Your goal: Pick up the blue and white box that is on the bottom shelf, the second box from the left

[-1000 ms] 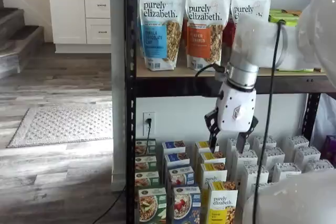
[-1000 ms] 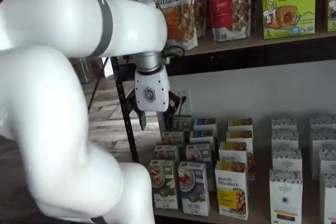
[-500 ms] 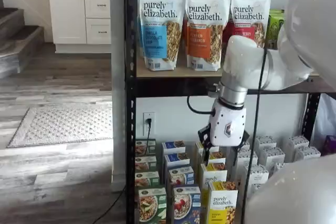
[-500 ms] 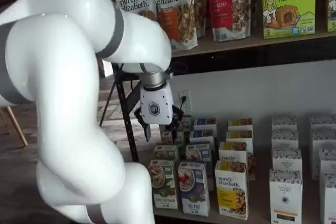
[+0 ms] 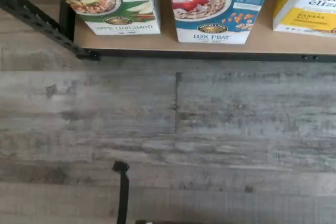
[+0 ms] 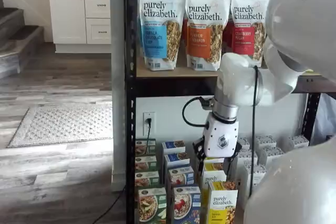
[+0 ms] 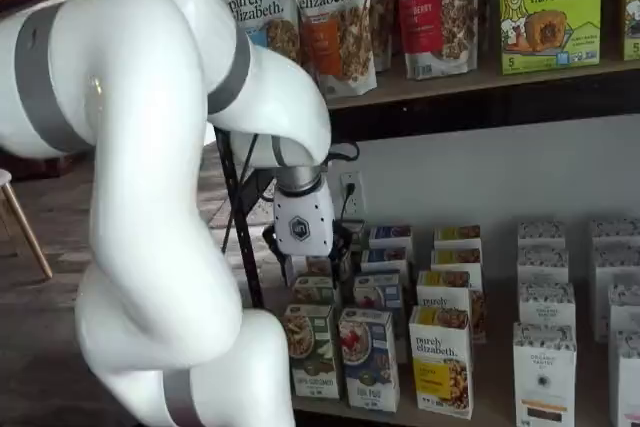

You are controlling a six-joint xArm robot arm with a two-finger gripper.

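Note:
The blue and white box stands at the front of the bottom shelf, between a green-fronted carton and a yellow and white carton. It shows in both shelf views, with more blue cartons in a row behind it. My gripper hangs pointing down over the floor before the shelf, above and in front of the front blue box and clear of it. Its black fingers stand apart with a gap, holding nothing. The wrist view shows no fingers.
Granola bags stand on the tan wooden tier above. White cartons fill the bottom shelf's right part. A black rack post stands left of the cartons. Grey plank floor lies before the shelf. My white arm fills much of a shelf view.
My gripper has come down and moved left, in front of the shelf, from just below the wooden tier's height to nearer the cartons' height. Its fingers have stayed apart and empty.

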